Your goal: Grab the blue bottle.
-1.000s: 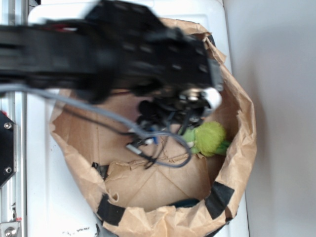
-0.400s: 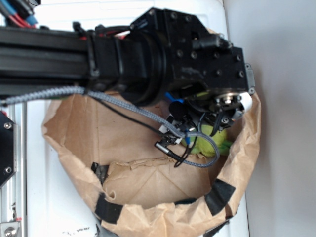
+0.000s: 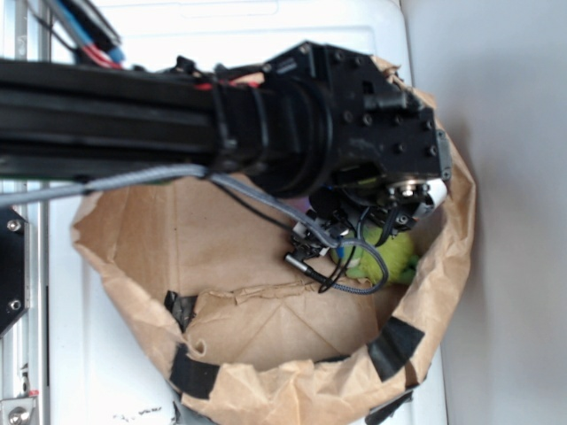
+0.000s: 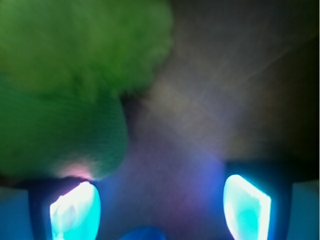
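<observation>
My gripper [image 4: 160, 182] is down inside a brown paper bag [image 3: 283, 394], close over the fuzzy green plush toy [image 3: 397, 254]. In the wrist view the plush [image 4: 65, 85] fills the upper left and touches the tip of the left finger [image 4: 75, 212]. The right finger [image 4: 246, 207] stands far from it, so the jaws are wide apart with only bag floor between them. A small blurred blue shape [image 4: 142, 234] sits at the bottom edge between the fingers; I cannot tell whether it is the blue bottle. In the exterior view the bottle is hidden under my arm.
The black arm and wrist [image 3: 354, 133] cover the bag's upper half, with grey cables [image 3: 341, 257] hanging inside. Black tape patches [image 3: 394, 345] mark the bag rim. The bag stands on a white surface [image 3: 89, 372] beside a grey wall [image 3: 514, 221].
My arm has moved right and lower into the bag, ending over the green plush. The bag's right rim has been pushed outward to the right.
</observation>
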You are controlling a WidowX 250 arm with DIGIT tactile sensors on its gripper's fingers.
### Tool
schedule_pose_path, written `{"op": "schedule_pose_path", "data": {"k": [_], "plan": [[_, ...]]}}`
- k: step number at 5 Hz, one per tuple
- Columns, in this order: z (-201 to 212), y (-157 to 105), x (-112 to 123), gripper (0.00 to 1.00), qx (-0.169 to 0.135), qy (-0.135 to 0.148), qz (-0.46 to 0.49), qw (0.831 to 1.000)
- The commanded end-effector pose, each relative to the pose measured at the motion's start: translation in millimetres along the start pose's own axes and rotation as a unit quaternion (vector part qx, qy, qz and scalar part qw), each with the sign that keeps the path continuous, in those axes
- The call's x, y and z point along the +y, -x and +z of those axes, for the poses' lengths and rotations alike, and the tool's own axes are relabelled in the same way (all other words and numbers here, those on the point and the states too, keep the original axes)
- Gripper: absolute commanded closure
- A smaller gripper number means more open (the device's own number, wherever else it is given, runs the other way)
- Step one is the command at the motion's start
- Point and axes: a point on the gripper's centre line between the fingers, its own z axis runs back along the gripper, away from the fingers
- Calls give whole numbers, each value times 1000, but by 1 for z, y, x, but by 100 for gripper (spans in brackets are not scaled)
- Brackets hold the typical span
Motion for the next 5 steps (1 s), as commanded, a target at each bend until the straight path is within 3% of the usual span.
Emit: {"op": "schedule_pose_path", "data": {"k": [1,3,5], "plan": [[20,-11,2,100,-26,-12,9,1000],[109,-3,-18,100,-110,39,3,993],[148,6,-39,100,-122,53,0,991]]}}
